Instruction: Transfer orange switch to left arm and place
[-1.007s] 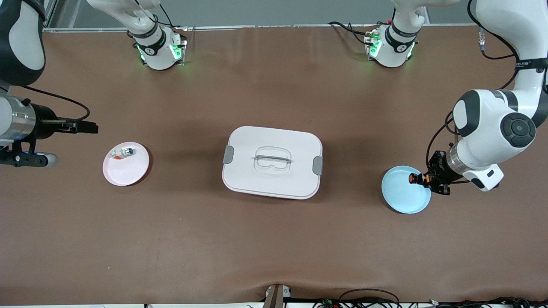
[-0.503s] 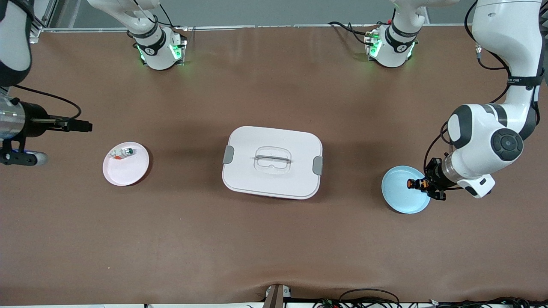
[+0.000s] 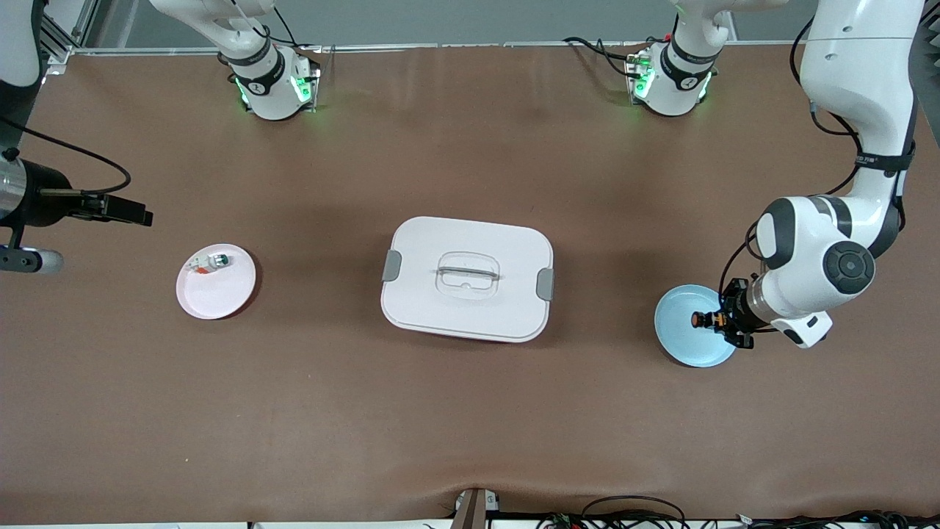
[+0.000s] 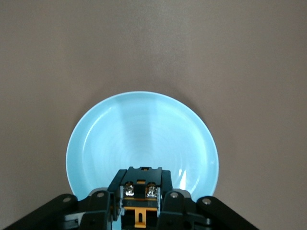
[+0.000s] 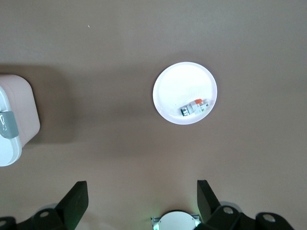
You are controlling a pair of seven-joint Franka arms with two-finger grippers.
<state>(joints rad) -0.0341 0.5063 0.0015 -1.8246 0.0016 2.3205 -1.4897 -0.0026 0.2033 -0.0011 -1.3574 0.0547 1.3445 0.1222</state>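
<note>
Presently, items across the front view, from the right arm's end of the tabletop [image 3: 470, 426] to the left arm's end:

1. Right gripper [image 5: 142, 197]. Raised over bare tabletop at its own end, jaws spread wide and empty. This arm is drawing clear; judged to have no hand-over due.

2. Pink plate [image 3: 216, 281]. On the tabletop near the right gripper. Holds a small white-and-green part with an orange tip [image 3: 209, 263], lying near the plate's rim. Not the task's thing. The blue plate, with the switch coming down over it, is the likely destination.

3. Box [image 3: 467, 278]. White, lid on, grey clips at both ends, clear recessed handle. It sits mid-tabletop, directly between the two plates, so a straight low carry would meet it.

4. Blue plate [image 3: 687, 338]. On the tabletop at the left arm's end, nothing lying on it.

5. Orange switch [image 3: 703, 320]. Clamped in the left gripper [image 3: 716, 321], over the blue plate; lifted clear of it. The left gripper's jaws pinch the black body, leaving the round orange-banded end protruding.

6. Writing. A small dark mark on the left arm's upper link; not legible.
</note>
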